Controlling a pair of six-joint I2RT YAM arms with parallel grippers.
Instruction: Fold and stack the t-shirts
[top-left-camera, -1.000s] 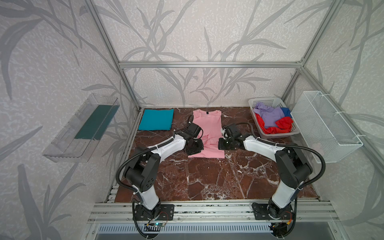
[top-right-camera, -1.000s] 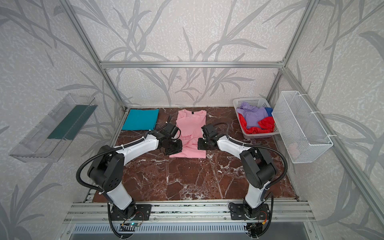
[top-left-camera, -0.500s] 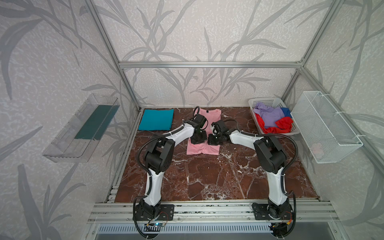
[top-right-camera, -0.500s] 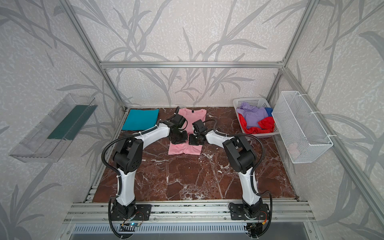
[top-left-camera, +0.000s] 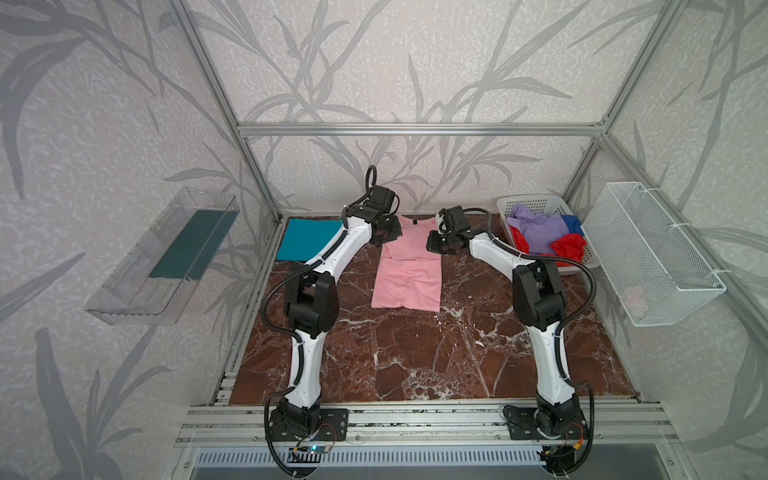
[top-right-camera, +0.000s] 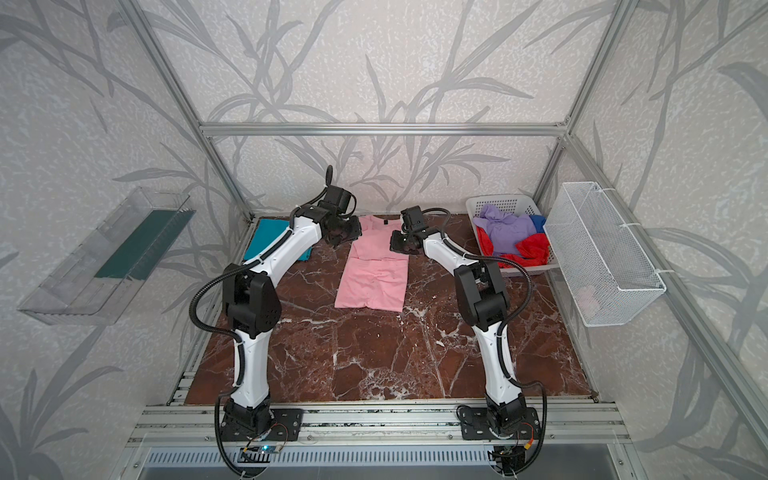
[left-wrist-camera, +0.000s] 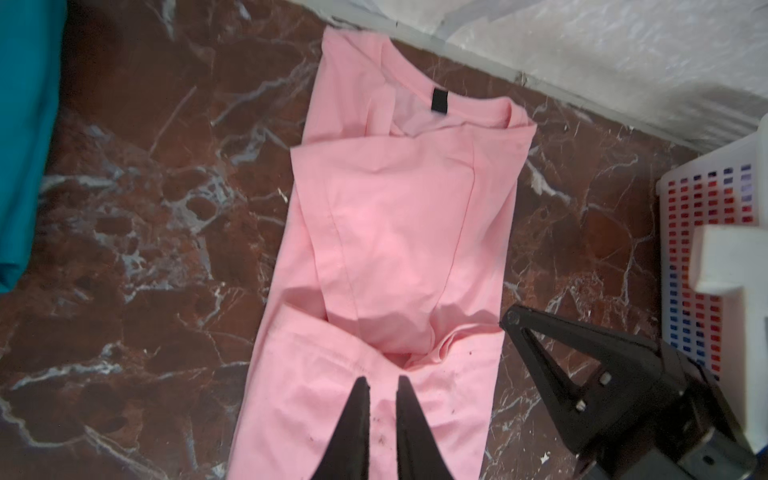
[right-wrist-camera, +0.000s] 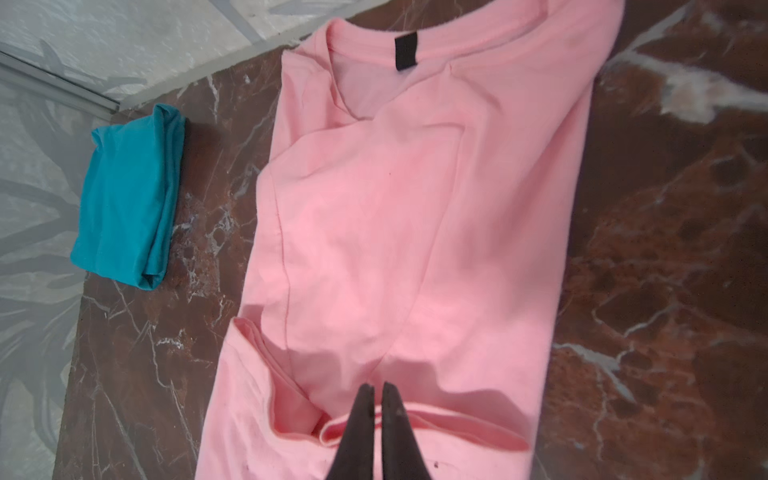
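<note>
A light pink t-shirt lies flat in the middle of the marble table, sides folded in and black neck label at the far end. In both wrist views a loose flap and hem of the pink t-shirt lie under the fingers. My left gripper hovers over its far left corner, jaws a little apart and empty. Over the far right edge my right gripper hangs with jaws nearly touching and holds nothing. A folded teal t-shirt lies at the back left.
A white perforated basket at the back right holds lavender, red and blue t-shirts. A white wire bin hangs on the right wall. On the left wall is a clear shelf.
Both grippers have travelled from the pink t-shirt's near corners to its far end by the collar and risen above it. The left jaws have parted slightly.
</note>
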